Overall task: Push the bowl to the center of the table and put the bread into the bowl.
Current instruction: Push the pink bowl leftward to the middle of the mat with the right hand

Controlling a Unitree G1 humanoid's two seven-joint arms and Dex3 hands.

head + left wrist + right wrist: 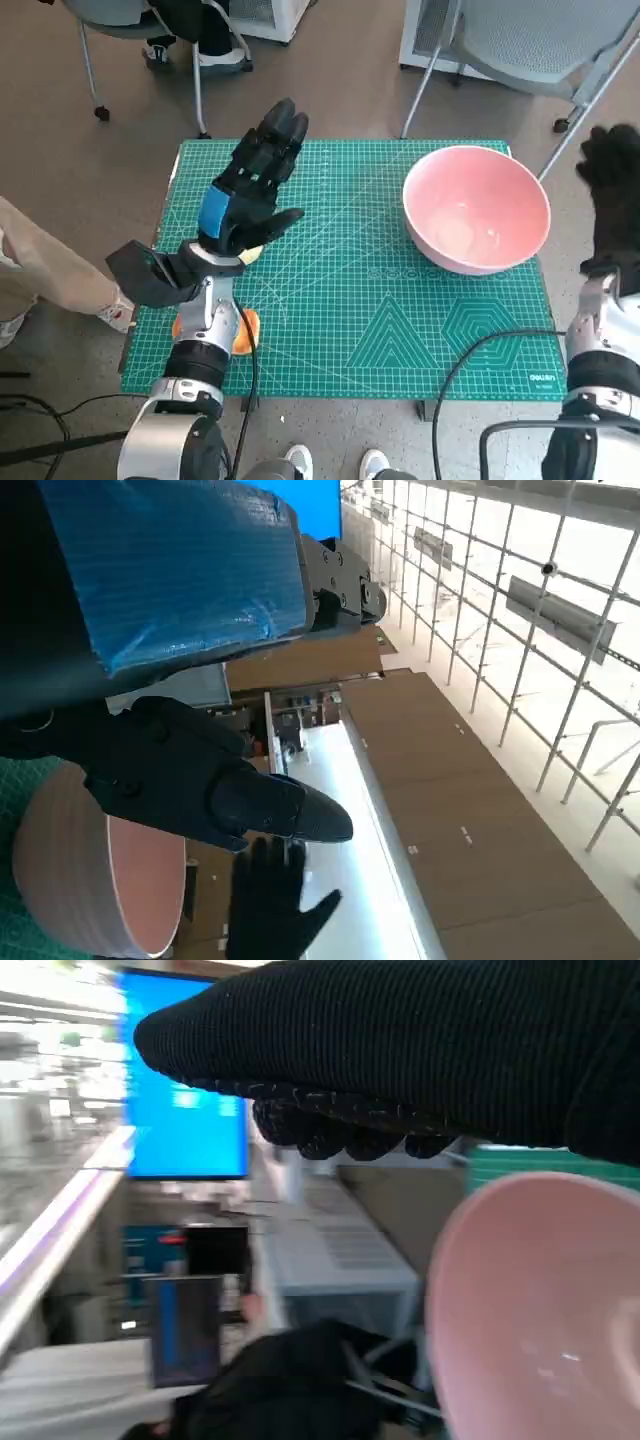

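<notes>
Pink bowl sitting just left of the raised, empty, fingers-apart right hand, orange bread lying mostly hidden beneath the open, empty left hand, neither hand touching the bowl.

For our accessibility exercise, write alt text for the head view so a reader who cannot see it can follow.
An empty pink bowl sits at the far right of a green cutting mat, the gloved right hand raised beside it. The blue-taped left hand hovers open over the mat's left, bread partly hidden under its forearm.
</notes>
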